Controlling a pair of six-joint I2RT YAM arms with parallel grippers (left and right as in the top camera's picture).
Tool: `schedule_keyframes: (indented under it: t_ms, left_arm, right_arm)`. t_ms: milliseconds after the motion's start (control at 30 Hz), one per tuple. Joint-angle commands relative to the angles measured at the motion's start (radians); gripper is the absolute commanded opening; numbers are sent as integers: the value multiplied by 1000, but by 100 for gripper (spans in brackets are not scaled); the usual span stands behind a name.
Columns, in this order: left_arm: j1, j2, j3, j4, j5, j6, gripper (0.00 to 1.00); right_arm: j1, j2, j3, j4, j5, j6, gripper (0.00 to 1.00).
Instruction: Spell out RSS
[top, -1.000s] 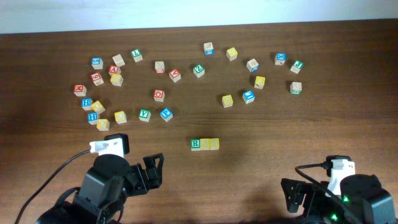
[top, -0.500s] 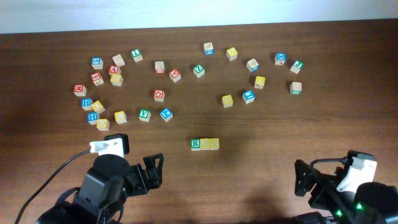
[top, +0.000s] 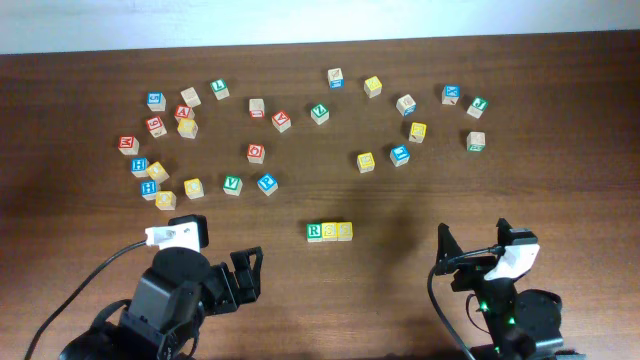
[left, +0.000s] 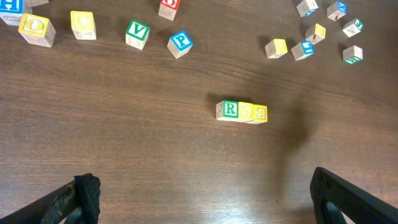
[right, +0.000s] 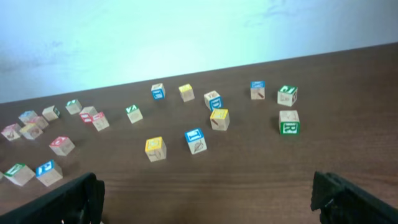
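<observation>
Three cubes in line; both grippers wide, empty

R cube (top: 314, 231), first S cube (top: 329, 231) and second S cube (top: 345, 231) sit touching, left to right, at the table's (top: 520, 190) near middle, well apart from the scattered cubes (top: 232, 184). Left gripper (left: 205, 193) and right gripper (right: 205, 193) stand fully spread, holding nothing. Judged light, rigid, not fragile. Neighbours block the side faces; grip any cube across its free front and back faces, squarely, or the row shifts.
</observation>
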Motion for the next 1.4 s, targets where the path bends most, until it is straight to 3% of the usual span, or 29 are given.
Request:
schedule_keyframes:
  t_ms: [0, 167, 333, 533, 1233, 1300, 1367]
  left_arm:
    - [-4, -1, -3, -2, -14, -14, 99]
    - [-4, -1, -3, -2, -14, -14, 99]
    - [-4, -1, -3, -2, -14, -14, 99]
    - [-4, -1, -3, -5, -14, -14, 99]
    - [-4, -1, -3, -31, -24, -12, 99]
    - [-4, 0, -3, -30, -48, 34, 99]
    - [33, -6, -9, 0, -10, 189, 99]
  right_arm:
    - [-6, -13, -72, 117, -21, -61, 98]
    - [-6, -13, -198, 338, -28, -97, 98]
    - [-7, -13, -199, 289, 7, -203, 98]
    - [-64, -13, -199, 285, 18, -194, 98]
    - [-65, -13, -199, 287, 18, -210, 98]
    - [-65, -13, -199, 287, 18, -210, 98]
    - [-65, -13, -199, 287, 18, -210, 98]
